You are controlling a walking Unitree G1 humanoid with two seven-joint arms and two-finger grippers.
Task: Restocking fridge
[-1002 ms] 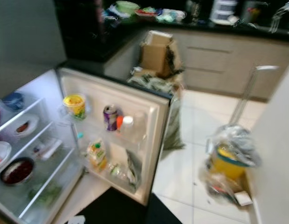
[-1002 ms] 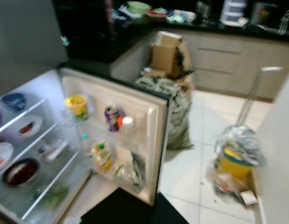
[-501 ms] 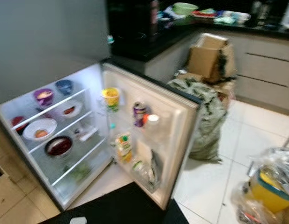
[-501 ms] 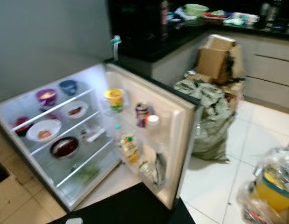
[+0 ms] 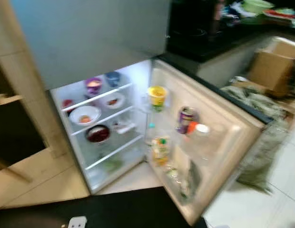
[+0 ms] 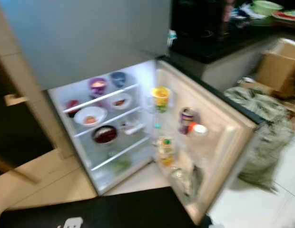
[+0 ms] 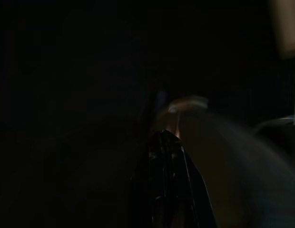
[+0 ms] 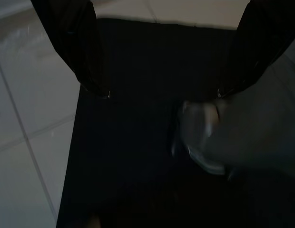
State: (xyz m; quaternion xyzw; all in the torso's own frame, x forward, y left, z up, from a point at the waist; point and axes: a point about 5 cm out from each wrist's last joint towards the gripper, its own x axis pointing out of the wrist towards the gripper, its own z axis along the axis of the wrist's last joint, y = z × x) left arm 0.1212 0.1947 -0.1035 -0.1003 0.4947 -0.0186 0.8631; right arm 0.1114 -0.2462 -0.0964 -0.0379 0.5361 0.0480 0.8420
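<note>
Fridge [image 5: 114, 118] open, shelves stocked

A home kitchen: an open fridge [image 5: 114, 128] stocked with bowls of food, a dark cluttered countertop [image 6: 223, 40], pale floor tiles [image 6: 276, 209].

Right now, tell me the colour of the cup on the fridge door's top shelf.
Yellow. The cup shows best in the right eye view.

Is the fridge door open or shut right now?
Open. The fridge door is swung wide, with its racks and the lit shelves exposed.
</note>
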